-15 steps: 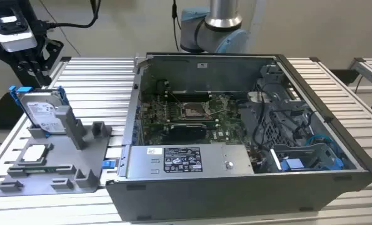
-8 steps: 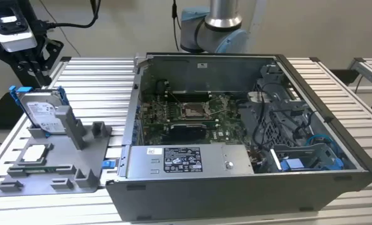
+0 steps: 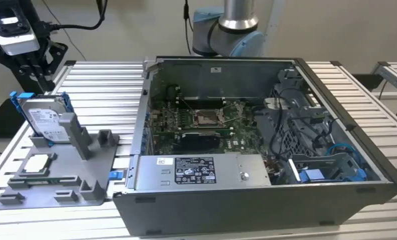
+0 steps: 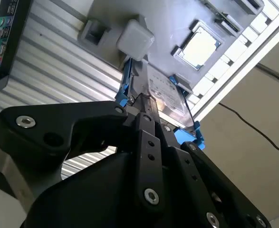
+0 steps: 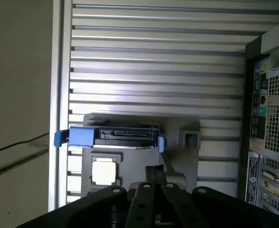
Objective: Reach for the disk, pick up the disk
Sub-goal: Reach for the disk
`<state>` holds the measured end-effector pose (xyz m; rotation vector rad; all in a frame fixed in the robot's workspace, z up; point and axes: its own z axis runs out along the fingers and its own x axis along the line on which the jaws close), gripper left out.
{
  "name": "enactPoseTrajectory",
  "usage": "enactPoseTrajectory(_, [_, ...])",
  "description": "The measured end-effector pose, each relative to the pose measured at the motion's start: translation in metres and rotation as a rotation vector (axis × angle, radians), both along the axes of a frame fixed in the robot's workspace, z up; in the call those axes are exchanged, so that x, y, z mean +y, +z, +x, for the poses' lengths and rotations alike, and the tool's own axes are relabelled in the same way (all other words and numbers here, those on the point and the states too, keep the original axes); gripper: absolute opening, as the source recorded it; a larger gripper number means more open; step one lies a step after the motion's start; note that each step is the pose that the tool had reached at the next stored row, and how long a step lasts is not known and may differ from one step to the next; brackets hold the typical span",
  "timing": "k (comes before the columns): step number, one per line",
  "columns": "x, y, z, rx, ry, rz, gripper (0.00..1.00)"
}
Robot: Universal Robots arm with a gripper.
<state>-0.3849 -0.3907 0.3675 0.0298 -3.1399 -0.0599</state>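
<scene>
A slatted metal worktop (image 3: 104,85) carries an open computer case (image 3: 252,210) and, near the edge at the exterior view's left, a grey fixture (image 3: 84,170). The disk (image 3: 43,120) stands upright in the fixture, with a grey post hiding its lower corner. The gripper (image 3: 41,81) hangs just above its top edge, fingers pressed together and holding nothing. In the second wrist view, black linkage covers part of the disk (image 4: 163,92). Bare slats separate the fixture from the case.

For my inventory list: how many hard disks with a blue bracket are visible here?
1. The disk stands upright in the grey holder at the exterior view's left. Blue parts inside the computer case might hide another.
</scene>
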Motion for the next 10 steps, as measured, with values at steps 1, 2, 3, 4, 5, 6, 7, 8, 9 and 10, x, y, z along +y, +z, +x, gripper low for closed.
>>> enactPoseTrajectory(1, [0.0037,0.0000,0.000,-0.0001,0.000,0.0000,0.00])
enactPoseTrajectory(2, [0.0080,-0.0001,0.000,0.0000,0.000,0.0000,0.00])
enactPoseTrajectory(3, [0.0129,-0.0002,0.000,-0.0001,0.000,0.0001,0.00])
enactPoseTrajectory(4, [0.0173,-0.0004,-0.001,-0.0001,0.000,0.0000,0.00])
enactPoseTrajectory(5, [0.0214,-0.0005,-0.003,-0.0001,0.000,0.0000,0.00])
enactPoseTrajectory(6, [0.0245,-0.0007,-0.006,-0.0001,0.000,-0.0001,0.00])
enactPoseTrajectory(7, [0.0263,-0.0008,-0.010,-0.0001,0.000,-0.0006,0.00])
enactPoseTrajectory(8, [0.0274,-0.0009,-0.014,0.0000,0.000,-0.0008,0.00])
enactPoseTrajectory(9, [0.0277,-0.0011,-0.019,-0.0001,0.000,-0.0009,0.00])
enactPoseTrajectory(10, [0.0277,-0.0013,-0.024,-0.0002,0.000,-0.0008,0.00])
